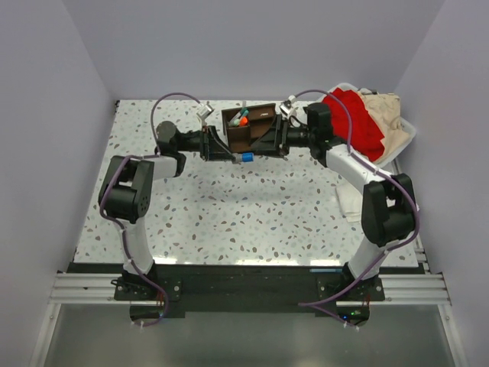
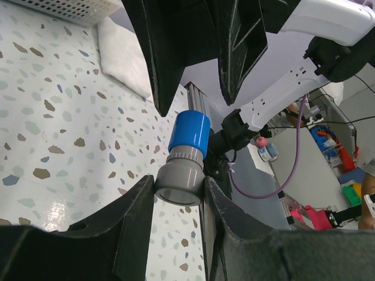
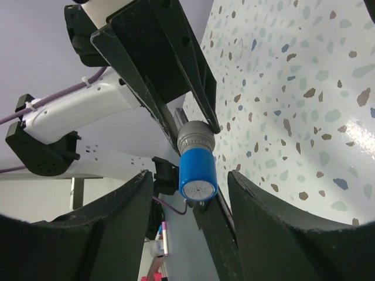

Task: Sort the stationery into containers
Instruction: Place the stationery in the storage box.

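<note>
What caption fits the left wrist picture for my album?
Left gripper pinches the blue-grey cylinder by its grey end, right gripper open opposite.

I see a speckled terrazzo table [image 1: 229, 222] boxed in by plain grey walls [image 1: 46, 115]. At its far right corner sits a white basket [image 1: 410, 128] heaped with a red cloth [image 1: 353, 115] and a beige cloth [image 1: 386, 107] side by side. A white folded cloth [image 2: 124, 55] lies flat on the table just beside that basket. A metal rail [image 1: 84, 289] runs along the near edge.
</note>
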Action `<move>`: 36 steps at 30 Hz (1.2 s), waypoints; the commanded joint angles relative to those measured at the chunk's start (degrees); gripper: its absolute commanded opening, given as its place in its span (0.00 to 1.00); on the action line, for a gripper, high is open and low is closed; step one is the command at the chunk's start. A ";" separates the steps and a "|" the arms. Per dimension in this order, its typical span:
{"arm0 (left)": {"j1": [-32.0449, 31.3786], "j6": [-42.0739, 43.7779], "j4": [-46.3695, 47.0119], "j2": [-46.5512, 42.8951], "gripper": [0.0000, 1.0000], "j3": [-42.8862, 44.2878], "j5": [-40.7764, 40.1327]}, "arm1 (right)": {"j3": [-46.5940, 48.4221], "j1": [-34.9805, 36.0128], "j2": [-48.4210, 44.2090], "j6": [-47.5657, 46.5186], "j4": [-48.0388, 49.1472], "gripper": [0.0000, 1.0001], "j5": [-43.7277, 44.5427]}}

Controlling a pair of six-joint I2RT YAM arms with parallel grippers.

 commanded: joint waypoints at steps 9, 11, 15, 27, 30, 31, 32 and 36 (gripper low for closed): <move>0.04 -0.24 3.57 3.14 0.00 5.11 -0.88 | 4.09 2.01 1.90 -1.72 -1.26 0.56 -1.72; 0.04 -0.24 3.65 3.40 0.00 5.28 -1.05 | 4.09 2.02 1.90 -2.16 -1.52 0.56 -1.98; 0.04 -0.50 4.18 4.02 0.00 5.81 -1.41 | 3.65 2.10 1.73 -2.77 -2.40 0.56 -2.07; 0.04 -0.77 4.62 4.64 0.00 6.43 -1.41 | 4.44 2.10 2.95 -3.65 -2.75 0.43 -2.42; 0.04 -0.86 4.62 4.81 0.00 6.52 -1.41 | 4.70 2.10 3.22 -4.35 -2.66 0.34 -2.86; 0.13 -0.94 4.62 4.72 0.00 6.52 -1.41 | 4.79 2.10 3.22 -4.62 -2.93 0.29 -3.12; 0.13 -0.94 4.62 4.55 0.00 6.43 -1.32 | 5.14 2.10 3.22 -4.97 -3.10 0.26 -3.30; 0.56 0.81 2.70 3.49 0.33 5.99 -0.88 | 7.59 1.93 2.61 -9.78 -4.95 0.11 -4.87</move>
